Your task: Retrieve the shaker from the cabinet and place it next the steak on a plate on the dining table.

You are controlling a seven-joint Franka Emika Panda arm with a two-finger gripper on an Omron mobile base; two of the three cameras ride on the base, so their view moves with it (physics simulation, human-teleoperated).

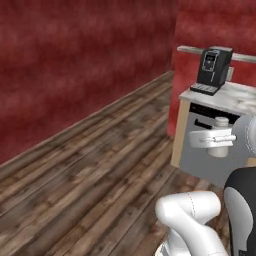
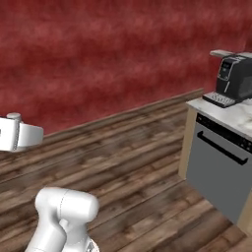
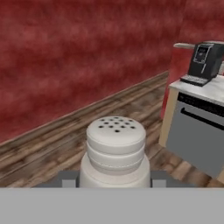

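Observation:
The shaker (image 3: 116,151) fills the lower middle of the hand view. It is a pale cylinder with a lighter cap pierced by several dark holes, and it stands upright. My gripper (image 3: 113,180) is shut on its body, one dark fingertip (image 3: 68,179) on each side. In the left base view my white hand (image 1: 212,139) hangs at the right, in front of the grey appliance front. In the right base view the hand (image 2: 19,135) sits at the left edge. The cabinet, steak, plate and dining table are out of view.
A red wall stands ahead, above a wooden plank floor (image 1: 100,165). To the right is a counter with a black coffee machine (image 2: 235,78) on its pale top and a grey dishwasher front (image 2: 219,172) with a dark bar handle below.

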